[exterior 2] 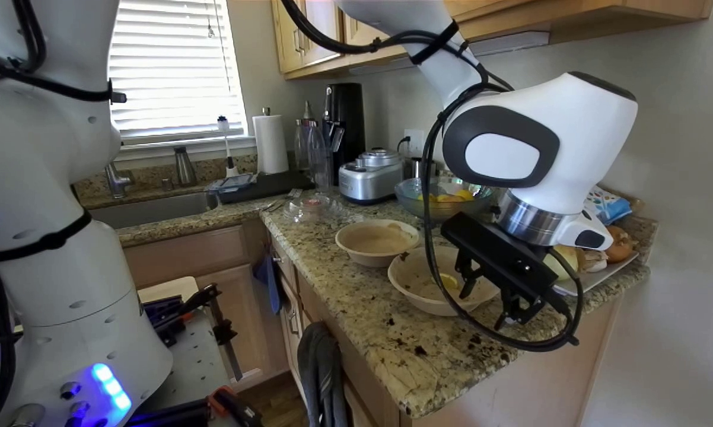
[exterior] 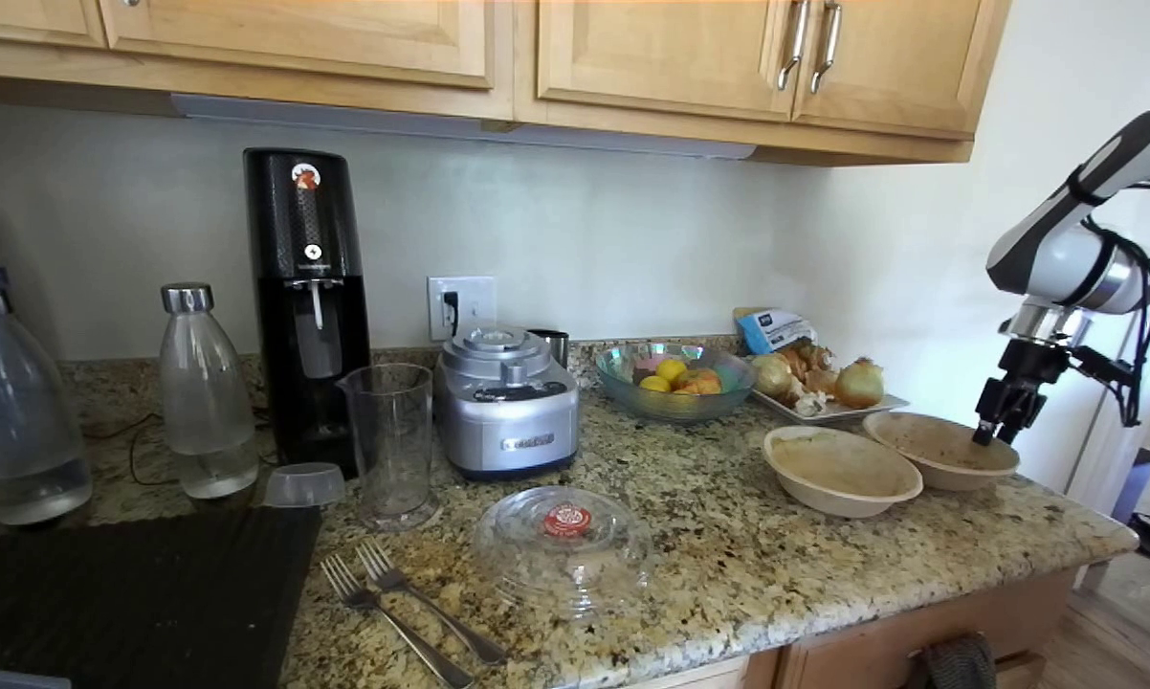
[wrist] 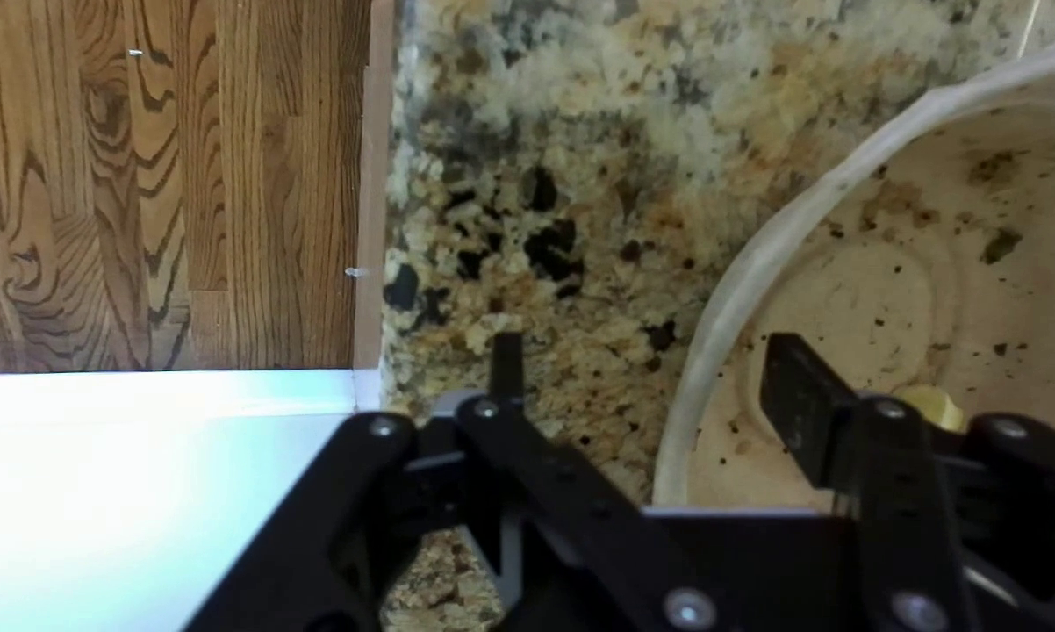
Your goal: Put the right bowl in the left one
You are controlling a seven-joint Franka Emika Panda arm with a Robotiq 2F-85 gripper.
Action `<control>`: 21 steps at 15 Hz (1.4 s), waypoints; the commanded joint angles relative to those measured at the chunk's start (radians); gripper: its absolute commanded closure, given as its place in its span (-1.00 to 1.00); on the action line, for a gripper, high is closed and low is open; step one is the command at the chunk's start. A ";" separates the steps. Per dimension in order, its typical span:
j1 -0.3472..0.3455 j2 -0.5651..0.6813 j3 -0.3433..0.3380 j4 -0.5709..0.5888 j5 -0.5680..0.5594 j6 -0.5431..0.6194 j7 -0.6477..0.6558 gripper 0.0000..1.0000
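The right bowl is a shallow tan bowl at the right end of the counter. It also shows in an exterior view and, partly out of frame, in the wrist view. Dark specks and a yellow wedge lie in it. The left bowl stands close beside it, and also shows in an exterior view; it is out of the wrist view. My gripper is open and empty. In the wrist view one finger lies over the counter outside the right bowl's rim, the other over its inside.
Behind the bowls are a glass fruit bowl and a white plate with onions. A clear plastic dome, two forks and a food processor are on the counter. The counter edge lies near the right bowl.
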 commanded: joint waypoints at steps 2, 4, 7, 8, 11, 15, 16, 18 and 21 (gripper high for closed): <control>-0.049 -0.005 0.033 0.004 0.027 0.005 -0.061 -0.41; -0.060 -0.005 0.040 0.009 0.035 -0.010 -0.081 0.04; -0.069 -0.006 0.044 0.008 0.050 -0.017 -0.108 0.44; -0.069 -0.009 0.045 0.006 0.056 -0.015 -0.115 0.58; -0.075 -0.021 0.047 -0.002 0.072 -0.017 -0.148 0.86; -0.072 -0.049 0.043 -0.018 0.097 -0.018 -0.192 0.90; -0.069 -0.056 0.041 -0.021 0.100 -0.021 -0.199 0.93; -0.062 -0.067 0.038 -0.029 0.101 -0.019 -0.208 0.90; -0.050 -0.065 0.031 -0.022 0.082 -0.046 -0.180 0.87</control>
